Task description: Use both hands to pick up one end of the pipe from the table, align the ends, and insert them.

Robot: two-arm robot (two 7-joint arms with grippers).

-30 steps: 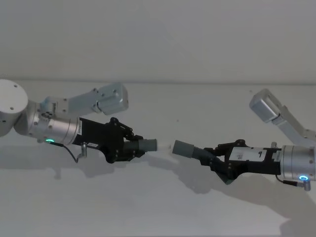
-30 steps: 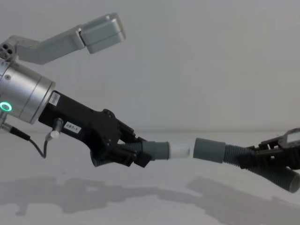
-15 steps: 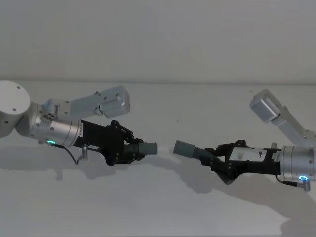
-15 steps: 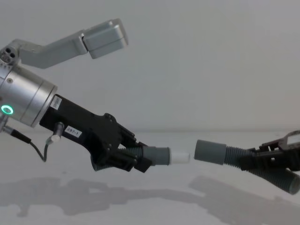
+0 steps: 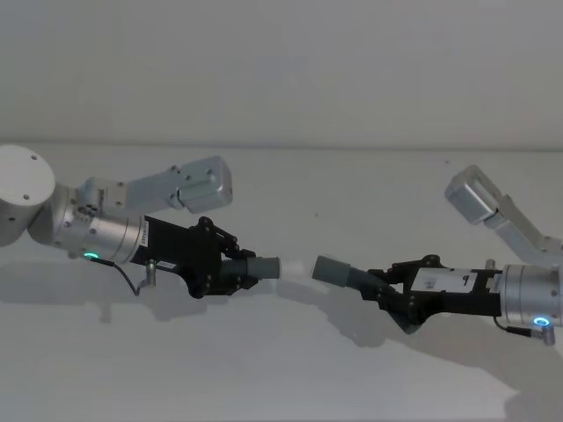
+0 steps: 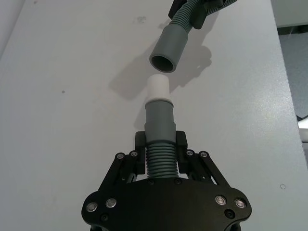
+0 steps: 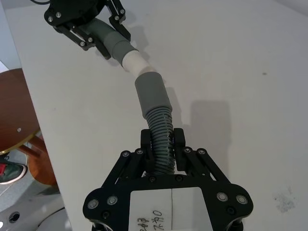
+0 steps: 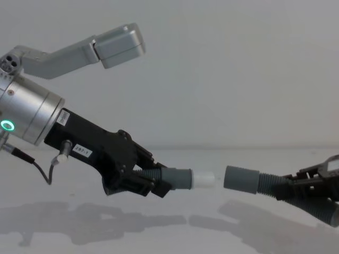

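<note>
Facing white tip (image 8: 205, 180) and open socket (image 8: 241, 180), small gap, unjoined

The left gripper (image 8: 151, 182) reached in on a thick silver wrist (image 8: 26, 119) with a green ring light, and its black fingers were clamped on the ribbed part of one hose piece (image 8: 168, 179). Ahead of the fingers that piece ended in a smooth grey cuff with a narrower white tip (image 8: 204, 180). The right gripper (image 8: 296, 190) (low at the view's edge) was closed on the ribbed part of the other hose piece (image 8: 267, 183), whose open socket cuff (image 8: 241, 179) faced the white tip. A small gap separated tip and socket, both held above the white table (image 8: 175, 233).
</note>
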